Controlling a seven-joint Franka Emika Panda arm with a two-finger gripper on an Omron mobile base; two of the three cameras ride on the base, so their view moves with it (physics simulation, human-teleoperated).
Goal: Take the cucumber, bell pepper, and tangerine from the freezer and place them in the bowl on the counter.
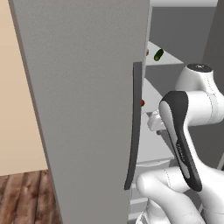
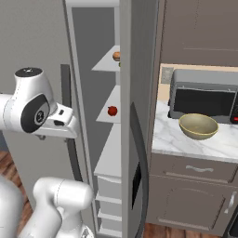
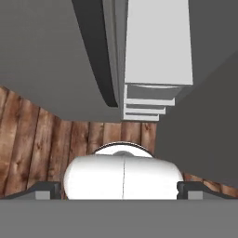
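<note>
The freezer (image 1: 87, 109) stands with its door swung open, the dark curved handle (image 1: 135, 127) at the door's edge. On its pale shelves lie the green cucumber (image 1: 158, 54), the red bell pepper (image 2: 112, 110) and the orange-tan tangerine (image 2: 116, 56). The pale yellow-olive bowl (image 2: 198, 126) sits on the marble counter (image 2: 172, 139) to the right. My gripper (image 3: 120, 188) points down at the floor beside the door handle (image 3: 97, 60), its fingertips (image 3: 46, 188) wide apart and open, holding nothing. The hand hangs in front of the freezer opening, about level with the shelf with the red bell pepper.
A grey microwave (image 2: 202, 97) stands behind the bowl. Brown drawers (image 2: 195, 169) sit under the counter. Pale freezer drawers (image 3: 158, 46) lie below the shelves. A second dark handle (image 2: 139, 153) runs down the grey panel right of the opening. Wood floor (image 1: 26, 197) lies left of the door.
</note>
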